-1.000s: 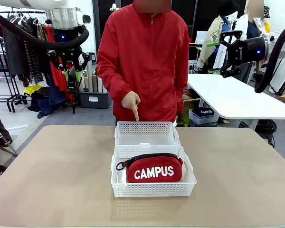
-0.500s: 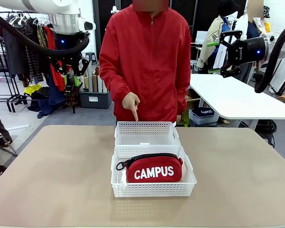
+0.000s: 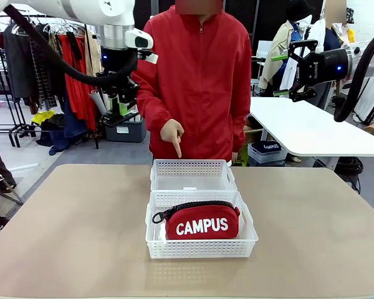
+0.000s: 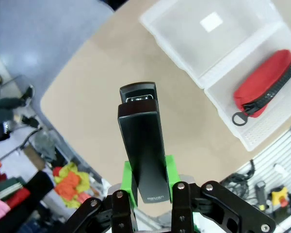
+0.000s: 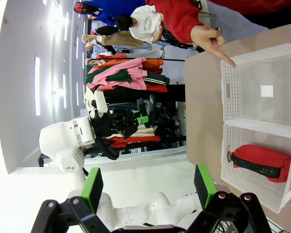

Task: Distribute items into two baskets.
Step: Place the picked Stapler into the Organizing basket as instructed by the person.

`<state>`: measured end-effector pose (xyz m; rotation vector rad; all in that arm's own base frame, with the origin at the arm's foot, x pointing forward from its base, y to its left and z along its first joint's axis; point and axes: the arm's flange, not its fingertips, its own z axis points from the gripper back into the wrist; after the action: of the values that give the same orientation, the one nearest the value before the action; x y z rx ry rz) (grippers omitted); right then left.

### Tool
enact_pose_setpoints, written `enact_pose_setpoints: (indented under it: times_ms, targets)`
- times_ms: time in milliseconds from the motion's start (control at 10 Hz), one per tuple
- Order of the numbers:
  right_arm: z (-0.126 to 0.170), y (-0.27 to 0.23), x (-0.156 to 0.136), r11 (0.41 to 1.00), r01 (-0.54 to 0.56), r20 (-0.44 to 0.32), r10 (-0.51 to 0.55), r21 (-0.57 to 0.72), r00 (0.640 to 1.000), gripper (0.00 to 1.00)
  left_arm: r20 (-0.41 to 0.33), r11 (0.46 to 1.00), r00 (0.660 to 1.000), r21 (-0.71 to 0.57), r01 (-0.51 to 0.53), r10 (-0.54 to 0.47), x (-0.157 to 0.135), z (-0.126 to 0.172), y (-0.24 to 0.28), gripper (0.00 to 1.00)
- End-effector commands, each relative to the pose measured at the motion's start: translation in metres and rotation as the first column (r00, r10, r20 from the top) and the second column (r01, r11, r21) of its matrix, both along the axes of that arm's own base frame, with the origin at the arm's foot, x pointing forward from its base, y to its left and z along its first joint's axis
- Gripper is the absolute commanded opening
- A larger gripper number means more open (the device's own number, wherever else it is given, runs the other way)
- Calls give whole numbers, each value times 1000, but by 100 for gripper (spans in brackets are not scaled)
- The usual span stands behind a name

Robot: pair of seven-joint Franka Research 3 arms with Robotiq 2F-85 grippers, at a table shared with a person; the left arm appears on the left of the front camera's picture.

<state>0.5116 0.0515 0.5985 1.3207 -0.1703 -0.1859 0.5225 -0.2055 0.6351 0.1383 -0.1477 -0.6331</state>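
The slim black stapler (image 4: pixel 141 145) is clamped between the left gripper's (image 4: pixel 145 182) green pads, high above the table (image 3: pixel 62 230), clearest from the left wrist. The red zippered "CAMPUS" pouch (image 3: pixel 202 221) lies in the near white lattice plastic basket (image 3: pixel 199 248); the far basket (image 3: pixel 192 175) gets a person's pointing hand (image 3: pixel 172 134). The right gripper (image 5: pixel 148 189) is spread wide, holding nothing.

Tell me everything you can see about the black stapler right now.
The stapler is slim, black and smooth, like plastic or painted metal, with small pale print near its lower end and a rounded tip showing a metal slot. The left gripper holds it by that lower end, green pads pressed on both sides, so it juts out past the fingers. It hangs in the air above the table, off to the side of both baskets, touching nothing else.
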Motion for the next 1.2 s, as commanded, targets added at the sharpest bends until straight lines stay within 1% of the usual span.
enact_pose_setpoints:
  times_ms: [0, 200, 300, 400, 500, 600, 700, 800, 900, 1100]
  targets:
    - [2, 2, -1, 1000, 1, -13, -1, 8, 1000, 100, -2, 978, 978, 12, 211, -210, 15, 6, -15, 0]
    - [2, 2, -1, 1000, 1, -13, -1, 8, 1000, 100, -2, 925, 926, 33, 378, -378, 17, 4, -44, 0]
    - [2, 2, -1, 1000, 1, -13, -1, 8, 1000, 100, -4, 880, 880, 37, 474, -474, 17, 2, -58, 0]
    - [2, 2, -1, 1000, 1, -13, -1, 8, 1000, 100, 3, 844, 845, 35, 535, -535, 19, 0, -70, 0]
    - [2, 2, -1, 1000, 1, -13, -1, 8, 1000, 100, 27, 806, 806, 22, 591, -591, 21, -3, -81, 0]
    - [2, 2, -1, 1000, 1, -13, -1, 8, 1000, 100, 34, 788, 788, 12, 615, -615, 20, -4, -86, 0]
    - [2, 2, -1, 1000, 1, -13, -1, 8, 1000, 100, 33, 810, 809, -12, 587, -586, 20, -2, -90, 0]
    - [2, 2, -1, 1000, 1, -13, -1, 8, 1000, 100, 29, 864, 865, -43, 502, -502, 19, 1, -80, 0]
    - [2, 2, -1, 1000, 1, -13, -1, 8, 1000, 100, 23, 808, 807, 25, 589, -590, 17, -8, -95, 0]
    - [2, 2, -1, 1000, 1, -13, -1, 8, 1000, 100, 23, 808, 807, 25, 589, -590, 17, -8, -95, 0]
